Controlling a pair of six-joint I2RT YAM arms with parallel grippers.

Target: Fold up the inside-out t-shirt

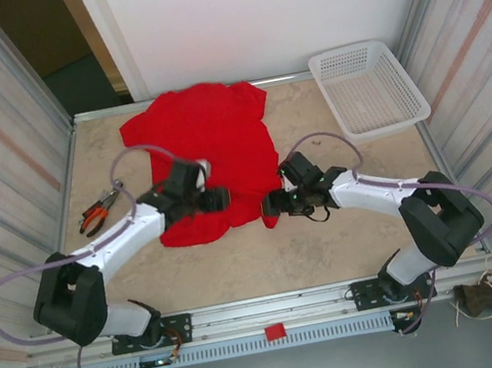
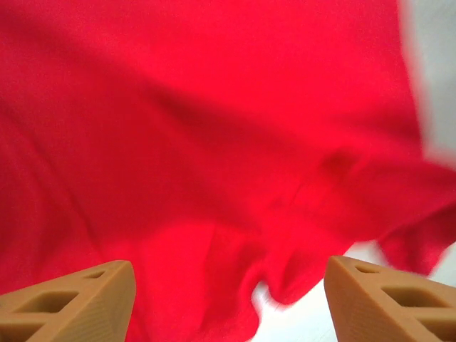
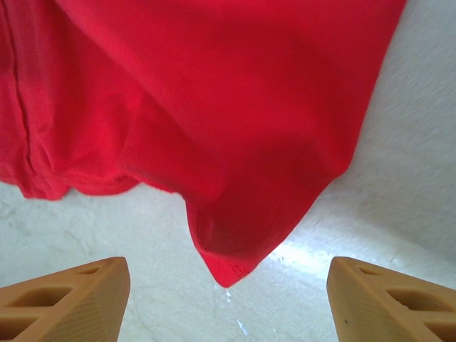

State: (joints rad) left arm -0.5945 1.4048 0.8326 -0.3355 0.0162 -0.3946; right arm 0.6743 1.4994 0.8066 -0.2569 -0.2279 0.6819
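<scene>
- From overhead: one pair of orange-handled pliers (image 1: 98,213) lies at the left, one bright red cloth t-shirt (image 1: 208,124) is spread mid-table, and one white plastic mesh basket (image 1: 369,88) sits far right.
- The left gripper (image 1: 218,198) hovers over the shirt's near hem. Its wrist view shows tan fingers (image 2: 78,303) spread wide, gripping nothing.
- The right gripper (image 1: 271,204) is at the hem's right corner. Its wrist view shows a pointed red corner on the pale tabletop (image 3: 399,178), with the fingers (image 3: 71,296) wide apart and empty.

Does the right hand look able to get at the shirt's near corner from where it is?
Probably yes. The right hand is open, and the near corner of the t-shirt lies on the table just ahead of its fingers, with nothing between them.
</scene>
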